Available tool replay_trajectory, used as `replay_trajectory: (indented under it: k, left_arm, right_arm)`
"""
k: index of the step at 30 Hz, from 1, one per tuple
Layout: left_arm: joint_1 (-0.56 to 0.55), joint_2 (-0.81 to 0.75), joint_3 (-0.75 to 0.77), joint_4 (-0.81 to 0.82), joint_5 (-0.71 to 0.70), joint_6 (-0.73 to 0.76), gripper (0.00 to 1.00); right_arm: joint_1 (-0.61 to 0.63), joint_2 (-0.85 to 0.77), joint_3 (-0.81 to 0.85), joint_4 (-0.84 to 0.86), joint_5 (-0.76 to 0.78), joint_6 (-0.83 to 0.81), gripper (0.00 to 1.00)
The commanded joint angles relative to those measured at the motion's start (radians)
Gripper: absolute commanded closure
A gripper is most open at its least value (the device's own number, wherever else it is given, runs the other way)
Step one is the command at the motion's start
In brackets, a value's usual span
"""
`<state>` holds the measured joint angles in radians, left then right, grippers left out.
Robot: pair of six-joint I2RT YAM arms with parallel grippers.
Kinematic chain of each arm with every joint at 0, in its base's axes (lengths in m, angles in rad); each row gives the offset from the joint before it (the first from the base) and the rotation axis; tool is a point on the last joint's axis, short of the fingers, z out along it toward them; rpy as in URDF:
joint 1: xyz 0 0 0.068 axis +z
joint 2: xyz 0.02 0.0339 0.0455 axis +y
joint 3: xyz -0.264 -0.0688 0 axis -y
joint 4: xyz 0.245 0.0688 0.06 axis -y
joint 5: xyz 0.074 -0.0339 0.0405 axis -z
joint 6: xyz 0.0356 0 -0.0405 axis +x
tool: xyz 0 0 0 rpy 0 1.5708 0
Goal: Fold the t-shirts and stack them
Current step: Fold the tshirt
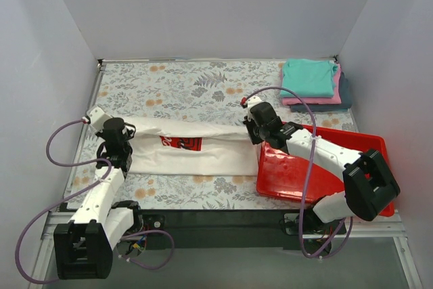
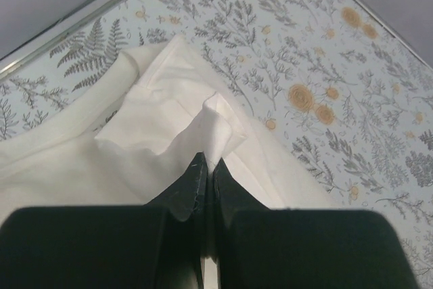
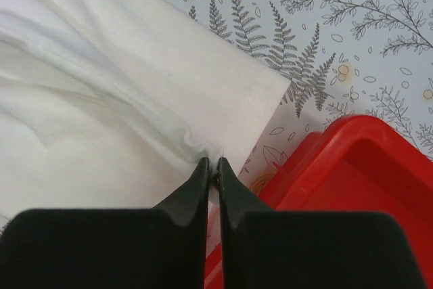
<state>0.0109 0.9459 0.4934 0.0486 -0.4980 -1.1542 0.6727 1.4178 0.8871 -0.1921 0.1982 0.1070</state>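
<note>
Left claw (image 2: pixel 206 166) is clamped tight on a bunched fold at the left end of my white t-shirt (image 1: pixel 196 152). My right claw (image 3: pixel 213 166) is pinched closed on the edge at the tee's right end, just beside the red tray (image 1: pixel 291 175) at lower right. The floral table (image 1: pixel 189 89) fills the middle of the top view, and the tee stretches across its centre as a long band with the red logo (image 1: pixel 181 143) facing up. The folded stack (image 1: pixel 314 79) of teal, pink and dark tees is upper right, well apart. The cloth looks light, limp and wrinkly and will likely sag between grips. Best held at corners or doubled edges, ends level.
</note>
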Motion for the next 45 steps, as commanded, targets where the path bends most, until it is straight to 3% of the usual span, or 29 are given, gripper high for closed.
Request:
replay_trajectory:
  k: [1, 4, 5, 6, 9, 10, 13, 17, 20, 33, 45]
  left_arm:
    - [0.003, -0.062, -0.044, -0.078, -0.033, -0.07, 1.0]
    - [0.003, -0.119, -0.087, -0.119, -0.048, -0.119, 0.98]
    - [0.003, -0.162, -0.096, -0.131, -0.054, -0.13, 0.94]
    - [0.003, -0.188, -0.105, -0.159, -0.062, -0.142, 0.83]
    - [0.003, -0.303, -0.131, -0.188, -0.096, -0.176, 0.56]
    - [0.003, -0.359, -0.142, -0.188, -0.103, -0.177, 0.42]
    - [0.003, -0.432, -0.147, -0.187, -0.116, -0.177, 0.3]
    - [0.003, -0.372, -0.133, -0.116, -0.062, -0.148, 0.29]
    - [0.003, -0.218, -0.092, -0.093, -0.045, -0.15, 0.28]
    - [0.015, 0.281, 0.008, 0.072, 0.177, -0.147, 0.24]
    - [0.029, 0.764, 0.345, 0.057, 0.309, -0.099, 0.24]
  right_arm:
    - [0.018, -0.033, -0.025, -0.043, 0.067, 0.02, 0.99]
    - [0.034, -0.037, -0.033, -0.073, 0.095, 0.026, 0.99]
    - [0.036, -0.042, -0.036, -0.092, 0.104, 0.033, 0.99]
    - [0.041, -0.054, -0.039, -0.099, 0.122, 0.037, 0.99]
    - [0.062, -0.095, -0.053, -0.121, 0.156, 0.054, 0.72]
    - [0.073, -0.108, -0.054, -0.127, 0.164, 0.057, 0.62]
    - [0.08, -0.167, -0.053, -0.133, 0.173, 0.06, 0.52]
    - [0.082, -0.206, -0.027, -0.091, 0.144, 0.034, 0.48]
    - [0.082, -0.177, -0.014, -0.003, 0.096, -0.004, 0.47]
    - [0.08, 0.208, 0.168, 0.125, -0.055, -0.078, 0.47]
    - [0.028, 0.395, 0.227, 0.152, -0.123, -0.058, 0.48]
